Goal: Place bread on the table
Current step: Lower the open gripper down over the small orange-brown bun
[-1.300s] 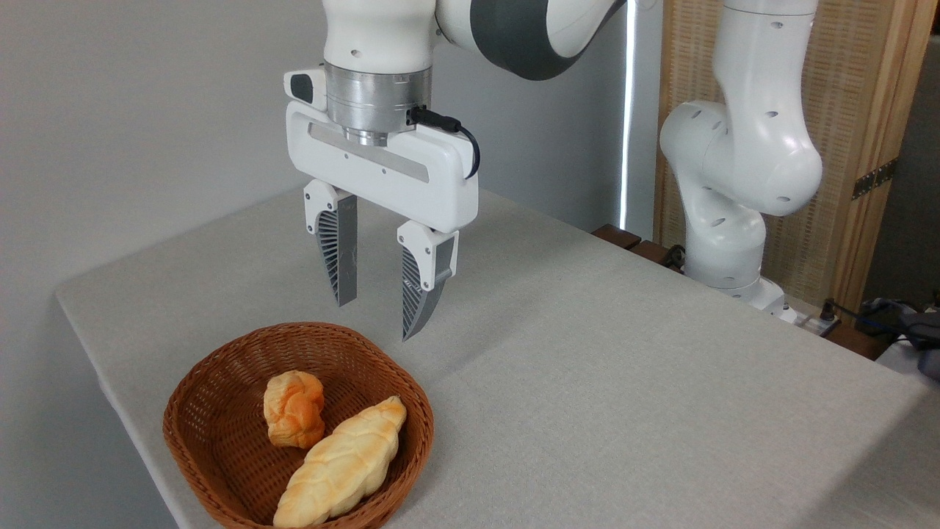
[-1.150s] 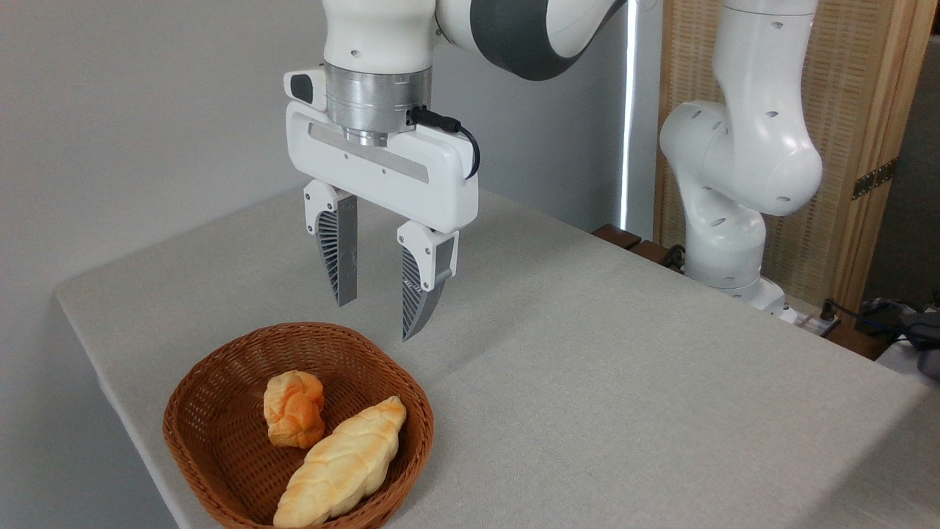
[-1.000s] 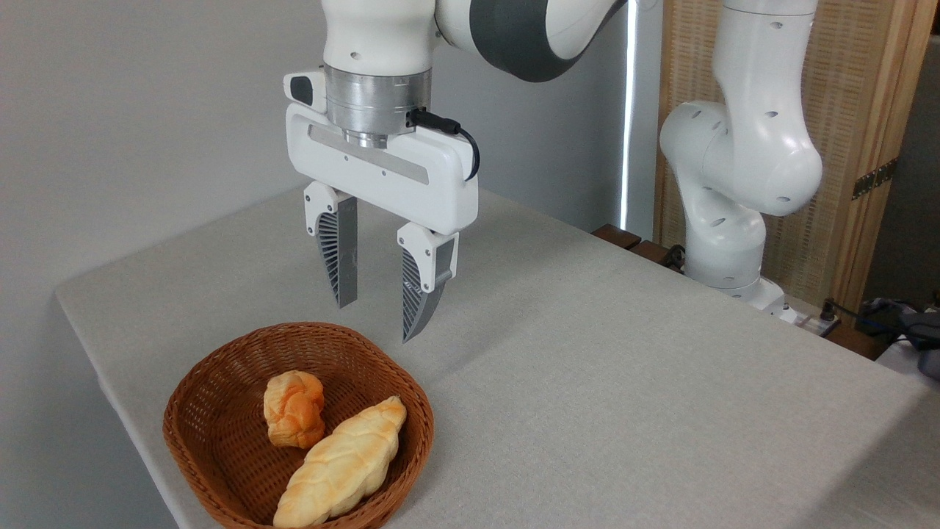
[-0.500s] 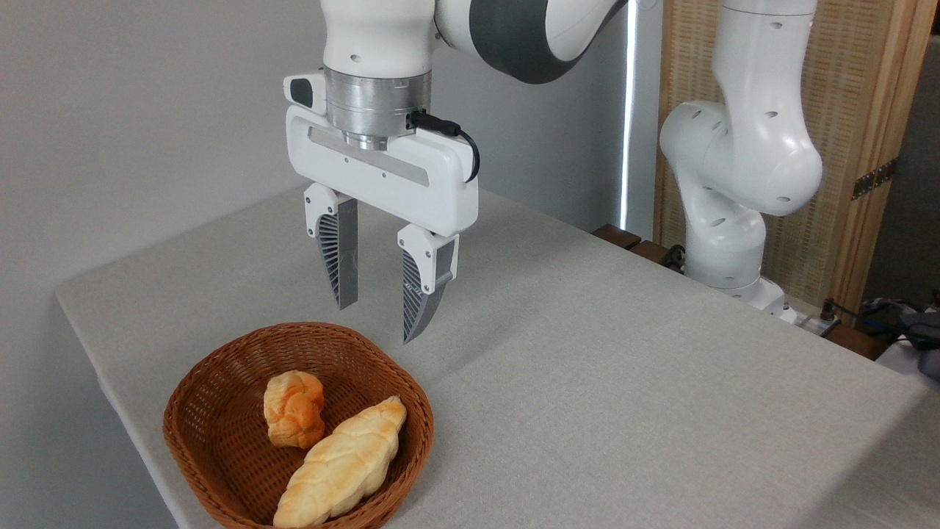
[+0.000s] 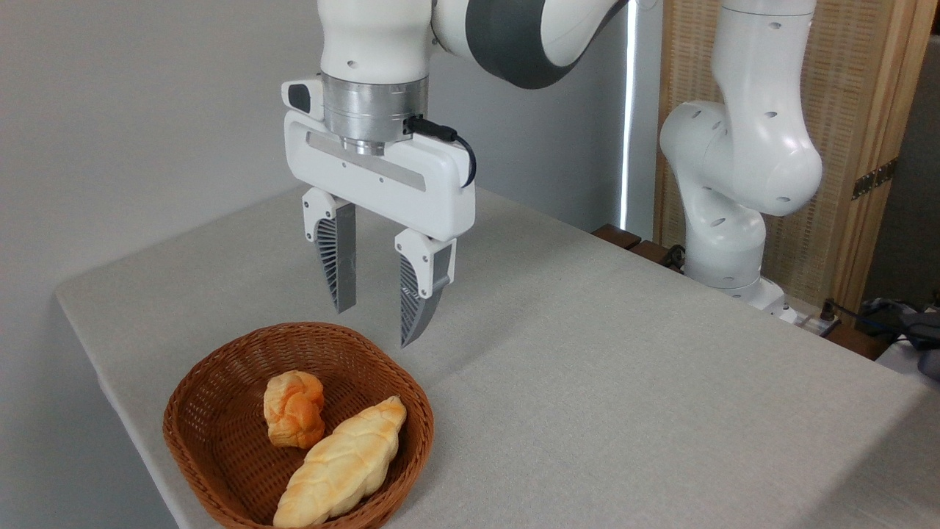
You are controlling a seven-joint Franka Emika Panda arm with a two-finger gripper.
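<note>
Hovering above the far rim of the wicker basket (image 5: pixel 220 470), the gripper (image 5: pixel 376 323) is shown empty, its jaws spread. The bread (image 5: pixel 294 408) lies inside the basket, touching the braided loaf (image 5: pixel 341 463). A clean pick is judged to require centring over the roll and closing across it, clear of the loaf, before transfer to the table (image 5: pixel 624 382)

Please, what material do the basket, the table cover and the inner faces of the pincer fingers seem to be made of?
The basket looks like woven wicker or a plastic imitation: brown interlaced strands with a slight sheen. The table seems covered in matte light grey cloth, showing a fine grainy weave. The pincer has fingers that look like grey ribbed plastic or rubber; the ribs are visible, but the exact material is unclear.
</note>
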